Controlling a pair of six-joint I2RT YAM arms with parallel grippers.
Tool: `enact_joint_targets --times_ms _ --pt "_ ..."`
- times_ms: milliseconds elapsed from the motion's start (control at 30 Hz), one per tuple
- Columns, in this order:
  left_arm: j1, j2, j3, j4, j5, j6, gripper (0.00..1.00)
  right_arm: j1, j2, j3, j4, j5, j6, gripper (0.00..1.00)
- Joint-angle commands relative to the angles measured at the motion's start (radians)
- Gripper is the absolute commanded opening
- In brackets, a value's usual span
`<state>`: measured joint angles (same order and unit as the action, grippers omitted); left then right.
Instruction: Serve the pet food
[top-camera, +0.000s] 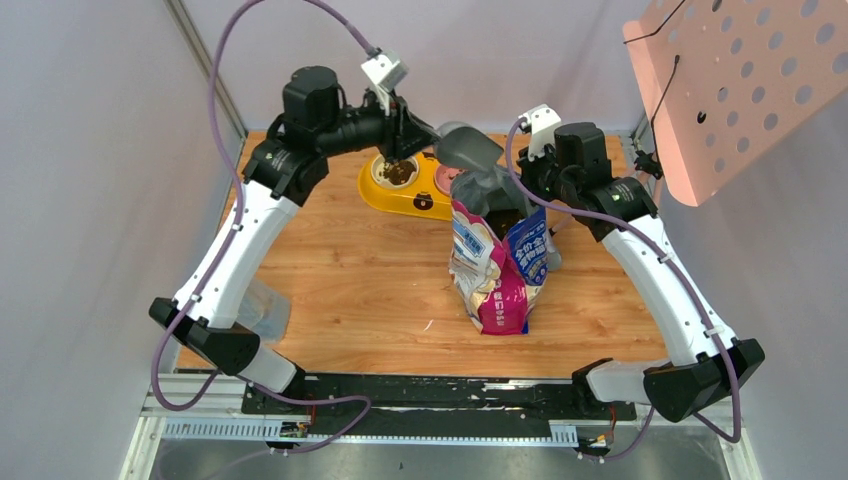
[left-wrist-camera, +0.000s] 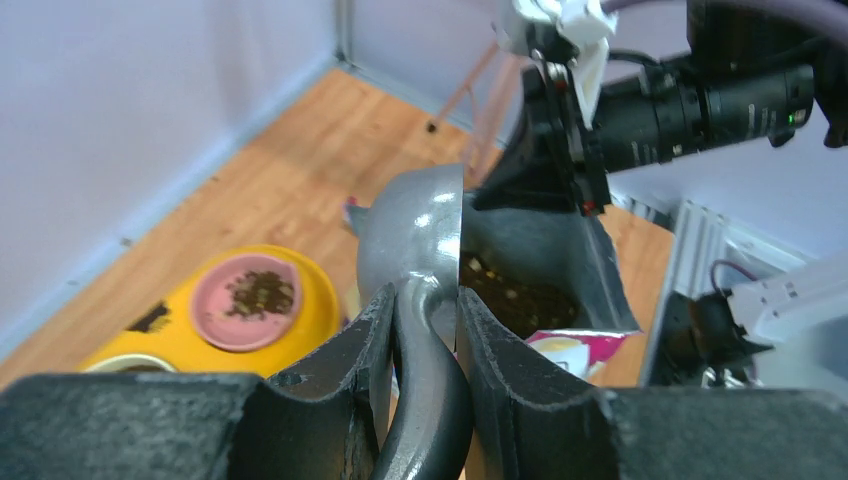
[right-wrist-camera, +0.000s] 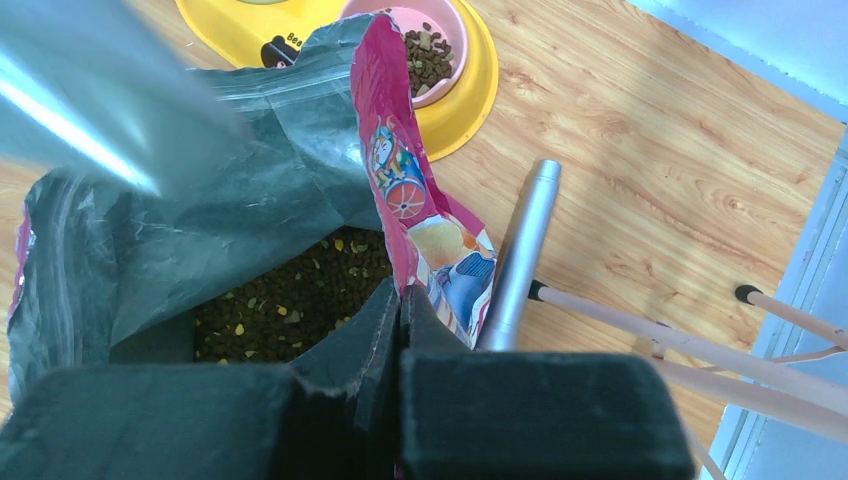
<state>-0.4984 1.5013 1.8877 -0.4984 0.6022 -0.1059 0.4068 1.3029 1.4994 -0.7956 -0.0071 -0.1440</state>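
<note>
Left wrist: left pincer (left-wrist-camera: 425, 310) clenched on scoop (left-wrist-camera: 412, 235) handle, above bag (left-wrist-camera: 540, 255).
Right pincer (right-wrist-camera: 400, 305): pinching bag rim shut-tight.
Pet food (right-wrist-camera: 290, 305): inside bag; some in feeder (top-camera: 372, 190), bag's 11 o'clock.
Risk: likely spill onto desk (top-camera: 350, 300) from losing rim, collapsing mouth.

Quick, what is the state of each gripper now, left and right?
Left gripper: closed on the handle of the metal scoop.
Right gripper: closed, pinching the rim of the pet food bag.
</note>
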Motion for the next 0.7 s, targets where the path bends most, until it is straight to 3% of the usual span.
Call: enact_joint_targets --times_ms 0,267,400,500,667 --pt "-0.060 0.033 0.000 -0.073 0.030 0.071 0.00 -0.003 -0.014 0.051 0.142 -0.024 0.022 0.00" --pt "-0.127 0.059 -0.061 -0.142 0.017 0.247 0.00 -0.005 -0.036 0.052 0.145 -0.025 0.027 0.00" --pt "-0.180 0.106 -0.026 -0.173 -0.089 0.364 0.00 -0.009 -0.033 0.073 0.153 -0.017 0.037 0.00" --pt "-0.195 0.197 0.058 -0.189 -0.141 0.319 0.00 -0.009 -0.024 0.105 0.153 -0.018 0.045 0.00" --pt "-0.201 0.349 0.214 -0.254 -0.247 0.099 0.00 -0.009 -0.005 0.164 0.139 -0.040 0.055 0.00"
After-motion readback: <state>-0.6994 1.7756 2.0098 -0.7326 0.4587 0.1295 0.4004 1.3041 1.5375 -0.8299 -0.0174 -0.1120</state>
